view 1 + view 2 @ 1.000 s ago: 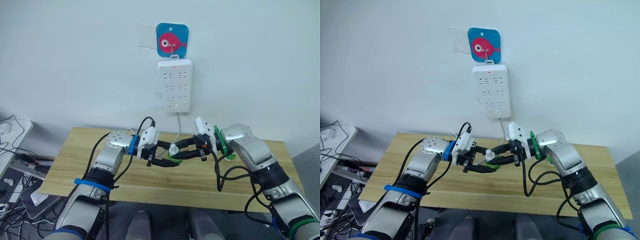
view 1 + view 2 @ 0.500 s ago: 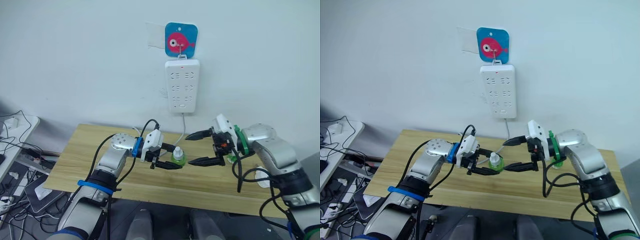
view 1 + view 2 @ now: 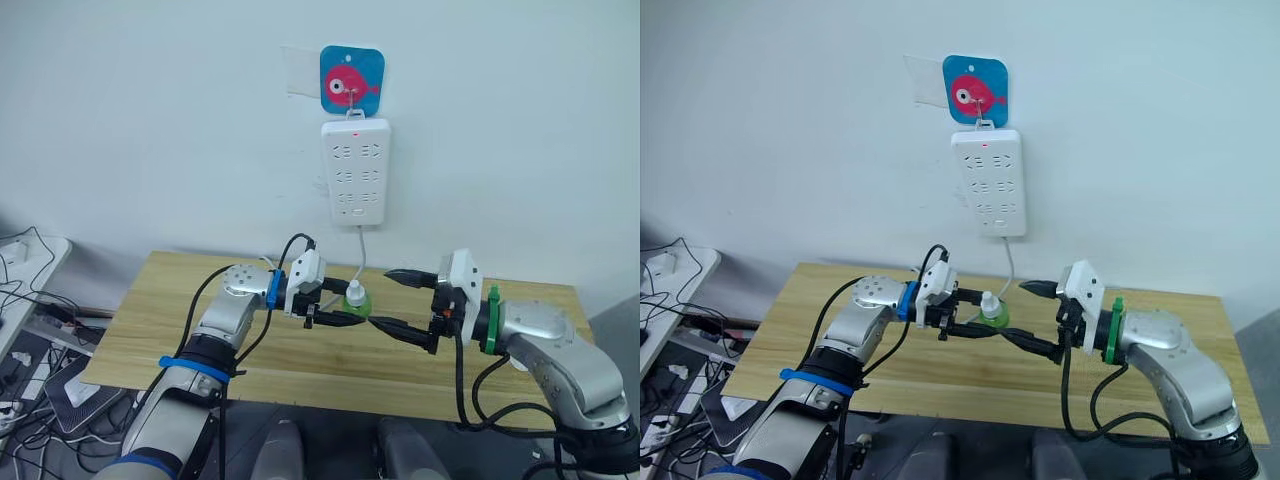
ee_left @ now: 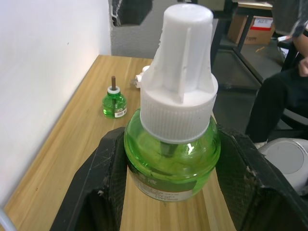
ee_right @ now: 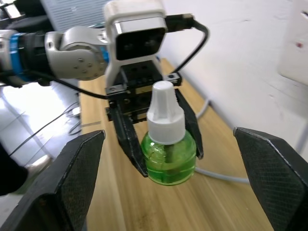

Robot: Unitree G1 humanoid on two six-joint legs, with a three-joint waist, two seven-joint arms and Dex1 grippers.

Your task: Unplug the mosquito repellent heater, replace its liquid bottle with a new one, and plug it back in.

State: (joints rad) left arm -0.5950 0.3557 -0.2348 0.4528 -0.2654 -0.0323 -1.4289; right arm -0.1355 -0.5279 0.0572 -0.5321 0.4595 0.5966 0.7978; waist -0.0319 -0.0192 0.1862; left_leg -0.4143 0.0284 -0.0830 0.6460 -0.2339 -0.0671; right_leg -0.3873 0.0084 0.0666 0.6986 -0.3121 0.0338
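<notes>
- I saw the wooden table (image 3: 180, 330) spanning the lower half of the head views, set against the white wall.
- The power strip (image 3: 355, 184) hung on the wall at upper centre, under a blue square hook (image 3: 352, 77) with a pink fish on it; its cord ran down onto the table.
- My right gripper (image 3: 388, 300) sat right of centre with its fingers spread wide apart, holding nothing, tips pointed toward the bottle.
- My left gripper (image 3: 338, 303) sat just left of centre, fingers clamped on the sides of the green bottle (image 3: 356, 299).
- That bottle stood upright above the table, white cap (image 4: 185, 53) on top.
- A second, uncapped green bottle (image 4: 114, 101) with a dark wick stood on the table by the wall, at left of centre in the left wrist view.
- I could not make out the heater with any confidence.
</notes>
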